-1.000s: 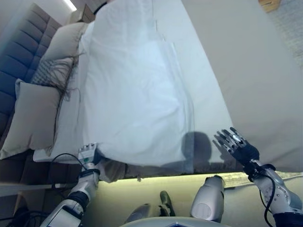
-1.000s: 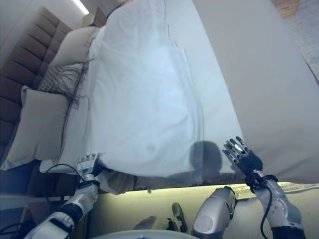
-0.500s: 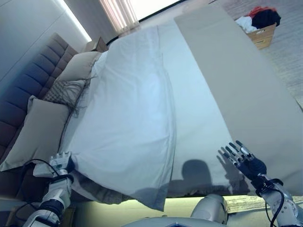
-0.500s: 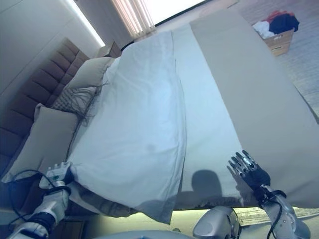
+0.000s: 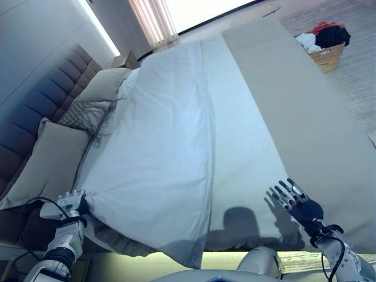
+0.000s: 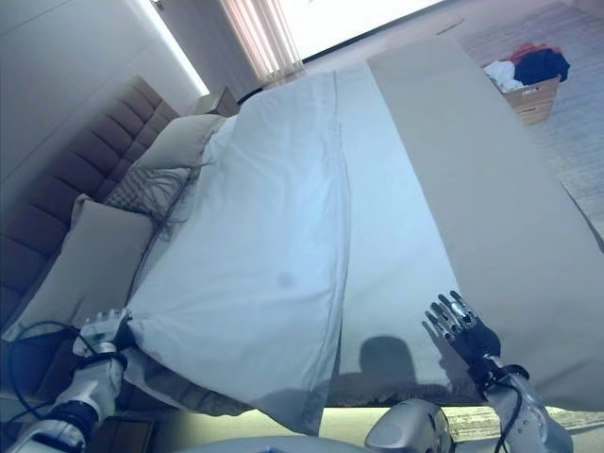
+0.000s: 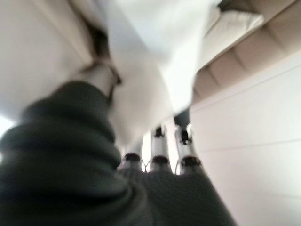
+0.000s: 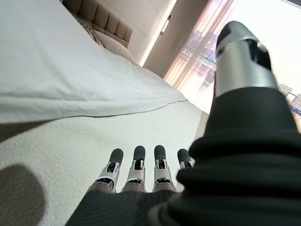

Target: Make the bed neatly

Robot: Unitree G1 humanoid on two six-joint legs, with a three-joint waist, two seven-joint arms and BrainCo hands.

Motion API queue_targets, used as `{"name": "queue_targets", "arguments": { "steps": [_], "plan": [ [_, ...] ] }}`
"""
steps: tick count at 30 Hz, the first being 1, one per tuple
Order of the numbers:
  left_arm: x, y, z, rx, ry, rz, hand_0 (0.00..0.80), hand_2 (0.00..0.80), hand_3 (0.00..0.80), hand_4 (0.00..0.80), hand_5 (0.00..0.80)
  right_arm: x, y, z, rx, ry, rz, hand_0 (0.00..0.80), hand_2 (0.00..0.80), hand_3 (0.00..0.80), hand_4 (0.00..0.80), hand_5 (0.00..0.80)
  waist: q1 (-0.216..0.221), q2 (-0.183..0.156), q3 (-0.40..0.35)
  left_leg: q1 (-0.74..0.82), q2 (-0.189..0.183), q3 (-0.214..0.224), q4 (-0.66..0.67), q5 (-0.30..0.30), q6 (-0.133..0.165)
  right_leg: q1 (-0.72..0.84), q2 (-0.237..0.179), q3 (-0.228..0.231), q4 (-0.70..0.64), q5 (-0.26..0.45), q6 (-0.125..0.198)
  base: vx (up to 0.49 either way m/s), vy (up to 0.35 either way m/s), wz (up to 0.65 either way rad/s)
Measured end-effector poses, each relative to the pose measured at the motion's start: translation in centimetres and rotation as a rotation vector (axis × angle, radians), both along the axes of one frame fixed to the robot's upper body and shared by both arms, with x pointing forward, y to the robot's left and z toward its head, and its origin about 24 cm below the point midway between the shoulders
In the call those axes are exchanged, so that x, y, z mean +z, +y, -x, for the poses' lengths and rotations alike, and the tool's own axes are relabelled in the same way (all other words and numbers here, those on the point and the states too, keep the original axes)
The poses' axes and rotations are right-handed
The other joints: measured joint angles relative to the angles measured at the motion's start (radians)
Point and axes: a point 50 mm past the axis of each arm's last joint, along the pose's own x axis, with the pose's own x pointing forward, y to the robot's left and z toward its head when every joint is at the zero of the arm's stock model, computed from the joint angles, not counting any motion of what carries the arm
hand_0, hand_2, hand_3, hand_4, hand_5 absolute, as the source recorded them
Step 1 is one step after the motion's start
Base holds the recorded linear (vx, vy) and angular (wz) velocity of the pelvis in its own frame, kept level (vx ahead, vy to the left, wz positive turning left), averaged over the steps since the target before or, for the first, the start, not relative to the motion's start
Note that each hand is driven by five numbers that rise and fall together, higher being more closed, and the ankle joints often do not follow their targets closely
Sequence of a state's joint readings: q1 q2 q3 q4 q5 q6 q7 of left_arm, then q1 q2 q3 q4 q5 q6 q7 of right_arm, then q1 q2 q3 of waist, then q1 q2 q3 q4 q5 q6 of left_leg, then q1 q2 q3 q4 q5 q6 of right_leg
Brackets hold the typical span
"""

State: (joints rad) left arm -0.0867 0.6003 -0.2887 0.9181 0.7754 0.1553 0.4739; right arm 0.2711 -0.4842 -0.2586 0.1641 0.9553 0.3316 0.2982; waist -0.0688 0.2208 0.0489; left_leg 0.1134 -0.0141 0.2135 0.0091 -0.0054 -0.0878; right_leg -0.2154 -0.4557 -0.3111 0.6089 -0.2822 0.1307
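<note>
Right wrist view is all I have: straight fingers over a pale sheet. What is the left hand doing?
Observer: The left hand grips the corner of the white duvet, at the bed's near edge by the beige pillow.
Operator: Does the duvet cover the bed?
Observer: No. It lies spread out on the headboard side; the pale sheet beside it is bare.
Operator: And past my hand?
Observer: The right hand hovers open by a grey-beige blanket along the foot side.

silver-grey arms, dark ribbed wrist covers, silver dark-tipped fingers (image 8: 135,165)
</note>
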Motion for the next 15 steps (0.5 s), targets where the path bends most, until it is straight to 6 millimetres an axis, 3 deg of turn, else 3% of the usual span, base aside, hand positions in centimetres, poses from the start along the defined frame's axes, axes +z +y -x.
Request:
{"name": "queue_targets", "arguments": {
  "steps": [5,12,15],
  "plan": [
    [-1.2,0.4,2.5,0.019,0.064,0.001,0.0,0.0,0.0,0.0,0.0,-0.3,0.1,0.3,-0.007,0.02,0.003,0.0,0.0,0.0,0.0,0.0,0.03,0.0,-0.014,-0.004,0.0,-0.003,-0.008,-0.005,0.008,-0.005,0.002,0.0,0.003,-0.006,0.006,-0.048,-0.025,0.16],
    [-1.9,2.5,6.4,0.125,0.182,-0.023,0.0,0.0,0.0,0.0,0.0,-0.9,1.1,0.3,0.013,0.029,-0.026,0.0,0.0,0.0,0.0,0.0,0.035,-0.011,-0.039,-0.022,-0.004,0.005,-0.027,-0.009,0.013,-0.026,-0.001,0.004,-0.002,0.004,0.004,-0.044,-0.034,0.05],
    [-1.8,2.9,6.7,0.14,0.179,-0.02,0.0,0.0,0.0,0.0,0.0,-1.1,1.6,0.2,0.022,0.032,-0.036,0.0,0.0,0.0,0.0,0.0,0.043,-0.009,-0.045,-0.022,-0.003,0.005,-0.023,-0.005,0.009,-0.024,0.0,0.005,-0.004,0.005,0.007,-0.06,-0.045,-0.01]
  ]
}}
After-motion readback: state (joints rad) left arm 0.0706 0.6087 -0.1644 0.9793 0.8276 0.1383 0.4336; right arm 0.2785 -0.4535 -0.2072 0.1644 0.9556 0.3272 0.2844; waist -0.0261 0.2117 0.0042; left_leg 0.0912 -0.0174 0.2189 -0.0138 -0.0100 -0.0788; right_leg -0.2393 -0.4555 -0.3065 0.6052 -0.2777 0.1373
